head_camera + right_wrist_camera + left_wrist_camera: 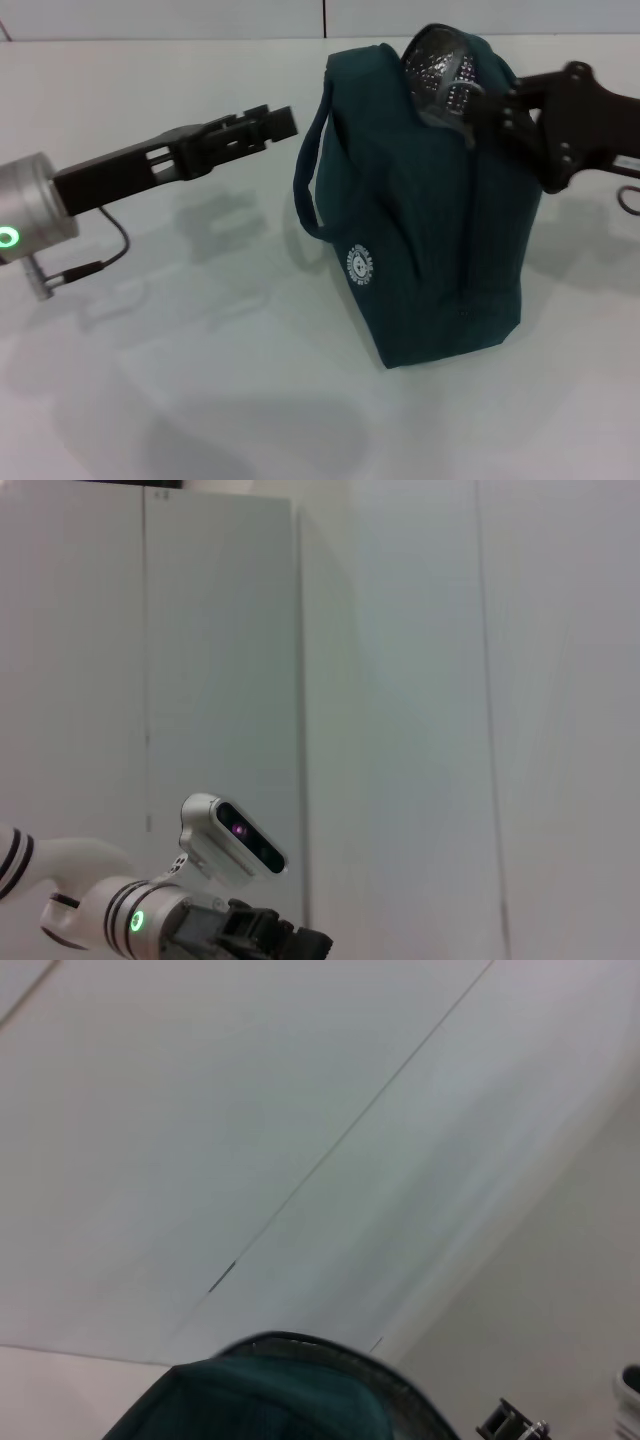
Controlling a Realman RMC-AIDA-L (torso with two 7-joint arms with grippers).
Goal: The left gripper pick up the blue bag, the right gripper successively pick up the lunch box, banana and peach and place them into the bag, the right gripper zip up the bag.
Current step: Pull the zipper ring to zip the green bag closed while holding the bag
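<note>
White counter [200,380] carries only the bag [430,220], its mouth part open; no food visible, presumably packed. Right claw [478,105] grips the zipper; left claw [280,122] open, beside it.

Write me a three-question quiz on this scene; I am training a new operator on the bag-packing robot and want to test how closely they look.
1. True or false: the dark teal-blue fabric bag lies flat on the white table.
2. Which black two-fingered gripper is at the bag's open top?
A. the left gripper
B. the right gripper
C. neither
3. Fill in: the bag's small round white logo sits on the side nearer the ____ gripper.

Key:
1. False; it stands upright, its top partly open with silver foil lining showing.
2. B; the left gripper hovers apart from the bag, beside its loop handle.
3. left
</note>
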